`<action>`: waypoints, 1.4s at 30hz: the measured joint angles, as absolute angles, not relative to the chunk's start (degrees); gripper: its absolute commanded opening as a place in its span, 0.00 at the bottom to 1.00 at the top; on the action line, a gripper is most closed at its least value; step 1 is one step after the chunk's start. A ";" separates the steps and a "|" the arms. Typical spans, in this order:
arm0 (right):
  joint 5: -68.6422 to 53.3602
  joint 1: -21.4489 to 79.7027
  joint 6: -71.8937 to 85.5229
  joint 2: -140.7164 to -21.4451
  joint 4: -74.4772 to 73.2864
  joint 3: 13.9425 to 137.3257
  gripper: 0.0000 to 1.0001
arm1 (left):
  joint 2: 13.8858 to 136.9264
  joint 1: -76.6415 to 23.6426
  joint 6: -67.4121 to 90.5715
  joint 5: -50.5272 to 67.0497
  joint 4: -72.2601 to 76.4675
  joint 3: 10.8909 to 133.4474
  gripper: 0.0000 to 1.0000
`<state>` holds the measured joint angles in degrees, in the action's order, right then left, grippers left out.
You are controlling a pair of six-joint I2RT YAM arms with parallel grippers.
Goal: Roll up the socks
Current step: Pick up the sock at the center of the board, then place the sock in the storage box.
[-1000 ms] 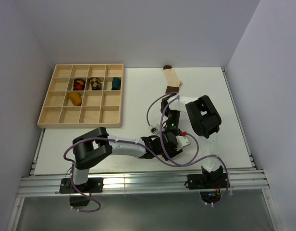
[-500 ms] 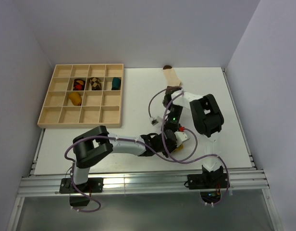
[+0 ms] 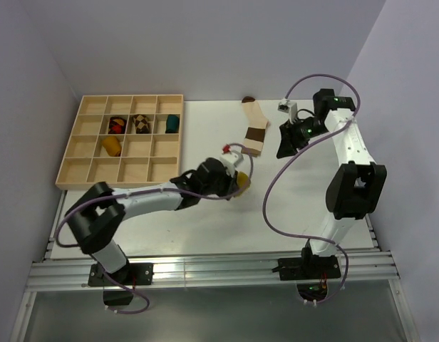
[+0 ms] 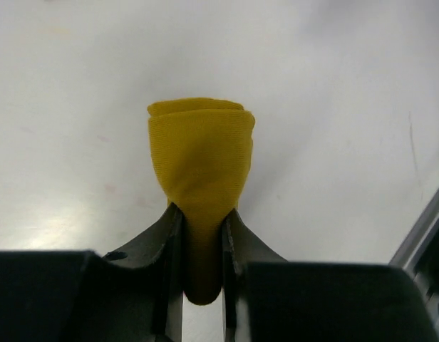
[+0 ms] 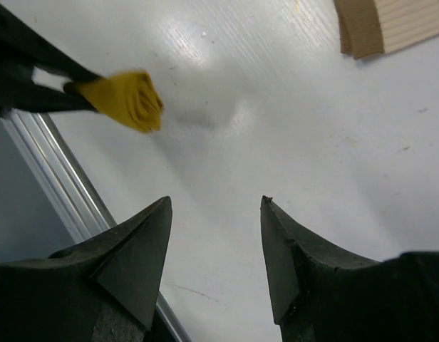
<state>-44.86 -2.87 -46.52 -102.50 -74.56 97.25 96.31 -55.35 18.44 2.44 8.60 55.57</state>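
My left gripper (image 3: 234, 179) is shut on a rolled yellow sock (image 3: 241, 184) and holds it at the middle of the table. In the left wrist view the roll (image 4: 200, 149) sticks out past the gripper (image 4: 200, 214), pinched between both fingers. My right gripper (image 3: 285, 140) is open and empty, raised at the back right. In its wrist view (image 5: 216, 206) it looks down on the yellow roll (image 5: 127, 100). A cream sock with brown bands and toe (image 3: 254, 127) lies flat at the back centre, and its cuff shows in the right wrist view (image 5: 390, 25). A mustard-orange bundle (image 3: 110, 145) sits in the tray.
A wooden compartment tray (image 3: 84, 169) stands at the back left. It holds a red-and-dark bundle (image 3: 117, 125), a brown-checkered bundle (image 3: 140, 123) and a teal bundle (image 3: 172, 123). White walls close in on the left, back and right. A metal rail (image 3: 205, 271) runs along the near edge.
Both grippers were together at the front centre. My right arm has lifted away to the back right, open. My left gripper has carried the yellow roll back and to the left.
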 measured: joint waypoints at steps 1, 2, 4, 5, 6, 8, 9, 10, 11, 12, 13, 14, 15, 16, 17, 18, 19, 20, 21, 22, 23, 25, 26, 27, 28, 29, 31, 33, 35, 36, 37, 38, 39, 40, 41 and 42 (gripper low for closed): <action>-45.34 -3.77 -45.87 -101.80 -74.24 96.97 0.60 | 94.08 -53.95 18.96 1.80 8.34 55.57 0.00; -45.69 -4.47 -45.25 -101.23 -73.91 96.53 0.60 | 91.98 -52.47 19.25 1.04 8.03 55.57 0.00; -46.04 -5.19 -44.31 -100.22 -73.08 95.22 0.60 | 86.56 -49.21 19.38 -2.85 6.70 55.66 0.00; -46.15 -5.41 -43.94 -99.68 -72.58 94.45 0.60 | 84.27 -47.66 19.33 -4.67 5.89 55.81 0.00; -46.13 -5.50 -43.40 -99.13 -72.14 93.76 0.60 | 82.04 -46.06 19.31 -6.94 5.04 56.12 0.00; -46.11 -5.54 -42.41 -98.08 -71.05 92.68 0.60 | 78.98 -42.94 18.96 -12.29 3.40 56.97 0.00; -46.02 -5.54 -41.85 -97.45 -70.22 92.16 0.60 | 77.78 -41.52 18.55 -15.33 2.48 57.36 0.00; -45.98 -5.56 -41.45 -96.90 -69.60 91.79 0.60 | 76.82 -39.79 18.00 -18.87 1.48 57.71 0.00; -45.95 -5.56 -40.97 -96.40 -69.06 91.59 0.60 | 76.20 -38.28 17.52 -21.85 0.47 58.06 0.00; -45.95 -5.56 -40.25 -95.92 -68.51 91.55 0.60 | 75.72 -36.05 16.93 -25.69 -0.99 58.63 0.00; -45.98 -5.56 -39.81 -95.55 -67.77 91.55 0.60 | 75.59 -33.76 16.29 -29.06 -2.09 59.16 0.00; -45.95 -5.56 -39.42 -95.29 -67.24 91.55 0.60 | 75.59 -31.83 15.73 -31.99 -2.74 59.42 0.00; -45.93 -5.56 -39.03 -95.00 -66.61 91.55 0.60 | 75.61 -29.52 15.11 -35.16 -3.53 59.51 0.00; -45.91 -5.56 -38.68 -94.76 -66.11 91.53 0.60 | 75.70 -27.46 14.55 -37.69 -4.43 59.51 0.00; -45.76 -5.56 -38.39 -94.56 -65.60 91.42 0.60 | 75.96 -25.41 14.17 -40.03 -5.21 59.51 0.00; -45.63 -5.56 -38.33 -94.37 -65.30 91.33 0.60 | 76.42 -23.99 13.98 -41.82 -5.58 59.51 0.00; -45.41 -5.56 -38.17 -94.21 -64.93 91.20 0.60 | 77.52 -22.13 13.74 -44.16 -5.74 59.59 0.00; -45.23 -5.56 -38.13 -94.06 -64.64 91.07 0.60 | 78.43 -21.26 13.58 -45.34 -5.96 59.77 0.00; -44.99 -5.56 -38.13 -94.02 -64.45 90.98 0.60 | 80.58 -20.14 13.58 -46.89 -6.52 60.18 0.00; -44.84 -5.56 -38.11 -93.97 -64.18 90.83 0.60 | 82.37 -19.42 13.61 -47.77 -6.96 60.73 0.00; -44.64 -5.56 -38.13 -93.93 -64.07 90.67 0.60 | 84.71 -18.70 13.65 -48.23 -7.35 61.49 0.00; -44.40 -5.56 -38.13 -93.93 -64.03 90.45 0.60 | 90.32 -17.47 13.67 -49.39 -8.29 63.33 0.00; -44.40 -5.56 -38.13 -93.93 -64.07 90.39 0.60 | 92.68 -17.04 13.65 -49.69 -8.54 64.16 0.00; -44.40 -5.56 -38.15 -93.91 -63.99 90.30 0.60 | 95.24 -16.60 13.65 -50.02 -8.86 64.99 0.00; -44.40 -5.56 -38.13 -93.91 -63.90 90.17 0.60 | 97.60 -16.27 13.65 -50.33 -9.28 65.80 0.00; -44.38 -5.56 -38.13 -93.71 -63.61 89.69 0.60 | 99.79 -16.03 13.65 -50.41 -9.63 66.65 0.00; -44.16 -5.56 -38.11 -93.25 -63.35 88.55 0.60 | 103.68 -15.75 13.82 -49.93 -10.70 68.45 0.00; -43.92 -5.56 -38.13 -92.97 -63.29 87.68 0.60 | 106.65 -15.44 14.13 -48.73 -12.19 70.15 0.00; -43.55 -5.56 -38.15 -92.77 -63.07 87.11 0.60 | 108.68 -15.14 14.28 -46.94 -13.28 71.83 0.00; -43.42 -5.56 -38.15 -92.66 -63.05 86.83 0.60 | 109.43 -15.00 14.33 -46.02 -13.54 72.42 0.00; -43.20 -5.56 -38.17 -92.47 -62.92 86.54 0.60 | 109.93 -14.83 14.35 -44.82 -13.85 72.93 0.00; -43.09 -5.56 -38.17 -92.36 -62.83 86.24 0.60 | 110.41 -14.61 14.46 -43.42 -14.41 73.49 0.00; -43.00 -5.56 -38.17 -92.14 -62.76 85.89 0.60 | 110.96 -14.33 14.57 -41.93 -14.90 74.11 0.00; -42.89 -5.56 -38.17 -91.98 -62.76 85.62 0.60 | 111.33 -14.04 14.72 -40.80 -15.16 74.59 0.00; -42.83 -5.56 -38.15 -91.79 -62.59 85.34 0.60 | 111.68 -13.72 14.87 -39.22 -15.62 75.16 0.00; -42.74 -5.56 -38.15 -91.61 -62.48 85.01 0.60 | 112.12 -13.32 15.22 -37.36 -16.03 75.72 0.00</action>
